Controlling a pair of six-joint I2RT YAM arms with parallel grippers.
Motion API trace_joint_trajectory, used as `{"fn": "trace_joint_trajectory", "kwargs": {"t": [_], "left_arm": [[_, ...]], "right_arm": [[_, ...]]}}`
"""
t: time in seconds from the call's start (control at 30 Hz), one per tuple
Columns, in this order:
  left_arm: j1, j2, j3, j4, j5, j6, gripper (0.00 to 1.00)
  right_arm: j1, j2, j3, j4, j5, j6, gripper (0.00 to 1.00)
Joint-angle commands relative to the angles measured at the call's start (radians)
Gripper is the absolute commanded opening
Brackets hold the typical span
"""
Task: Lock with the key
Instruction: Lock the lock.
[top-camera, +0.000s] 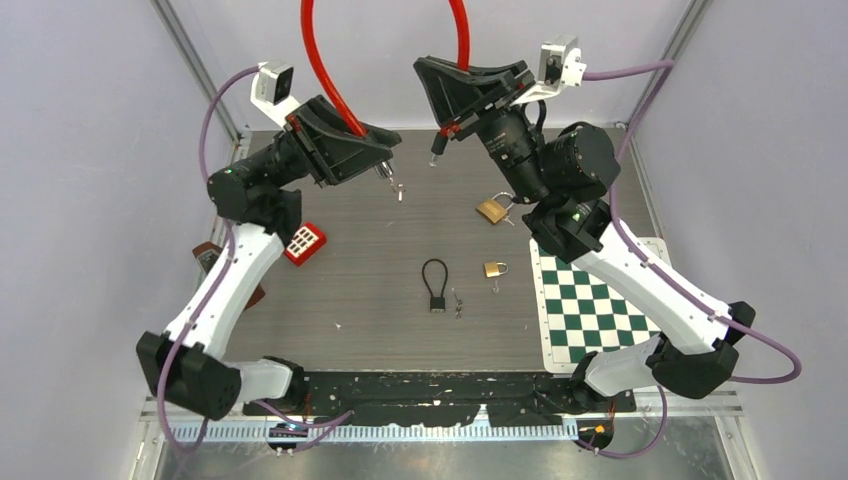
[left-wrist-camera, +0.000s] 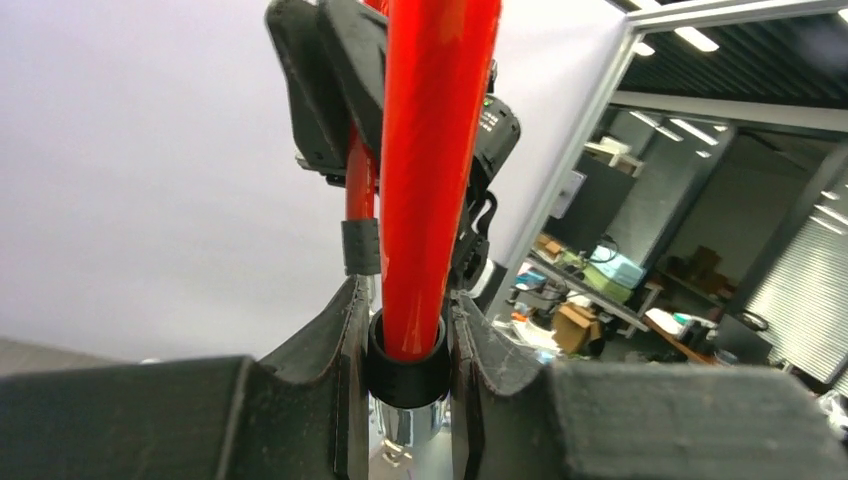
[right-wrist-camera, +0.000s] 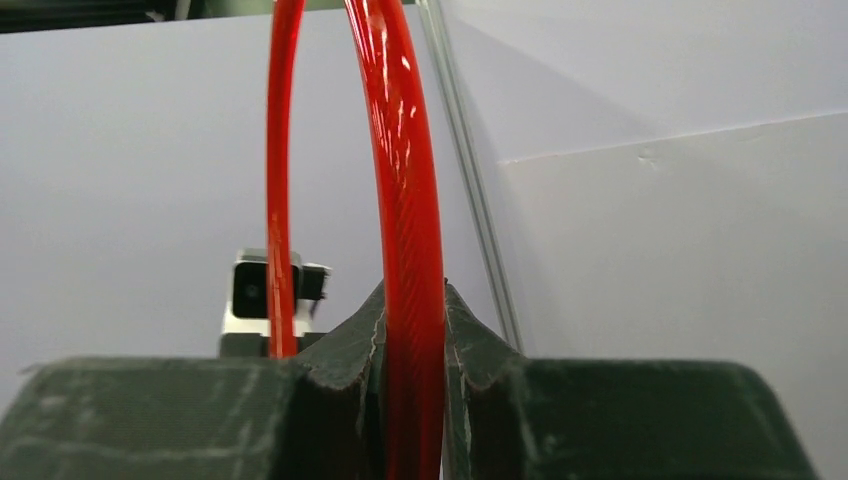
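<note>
Both arms are raised over the far half of the dark wood-grain tabletop.

- Task item: a glossy red plastic-coated cable lock, held in the air between the two arms. Its loop arches upward out of the top view.
- Left tool: fingers pressed together on the round black collar at one end of the red cable. A silver metal lock barrel pokes out below the collar.
- In the top view a small bunch of metal keys dangles just under that barrel, above the tabletop. Cannot tell whether a key is seated in the barrel.
- Right tool: clamped on the bare red cable near its other end, with the strand running straight up between the fingers.
- The two cable ends are near each other but apart.

Lying on the tabletop:
- Large brass padlock, beside the right arm's wrist.
- Small brass padlock, near centre.
- Thin black cable loop lock, with loose small keys just beside it.
- Red plastic box with white square cells, against the left arm.
- Green-and-white chequered mat, on the right, partly under the right arm.
</note>
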Motion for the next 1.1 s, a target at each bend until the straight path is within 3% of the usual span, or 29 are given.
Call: {"fn": "trace_joint_trajectory", "kwargs": {"t": [0.0,0.17,0.3,0.4,0.57,0.63,0.87,0.97,1.07], "left_arm": [[0.025,-0.154,0.018,-0.521,0.054,0.436,0.00],[0.069,-0.245,0.167,-1.208,0.073,1.024,0.00],[0.101,-0.268,0.277,-1.449,0.064,1.256,0.00],[0.104,-0.275,0.322,-1.501,0.048,1.315,0.00],[0.104,-0.286,0.366,-1.535,0.044,1.374,0.00],[0.104,-0.289,0.384,-1.563,0.046,1.400,0.00],[0.104,-0.303,0.399,-1.562,-0.001,1.375,0.00],[0.104,-0.309,0.403,-1.566,-0.040,1.370,0.00],[0.104,-0.313,0.401,-1.557,-0.031,1.365,0.00]], "right_arm": [[-0.051,-0.054,0.001,-0.123,-0.012,-0.011,0.11],[-0.206,-0.150,-0.131,-0.307,-0.196,0.005,0.26],[-0.254,-0.216,-0.221,-0.370,-0.316,-0.080,0.36],[-0.266,-0.243,-0.274,-0.432,-0.351,-0.133,0.48],[-0.282,-0.262,-0.326,-0.408,-0.388,-0.113,0.80],[-0.288,-0.264,-0.334,-0.395,-0.401,-0.105,0.86],[-0.333,-0.251,-0.327,-0.438,-0.518,-0.075,0.87],[-0.351,-0.268,-0.347,-0.494,-0.623,-0.129,0.88],[-0.355,-0.273,-0.376,-0.568,-0.620,-0.201,0.89]]}}
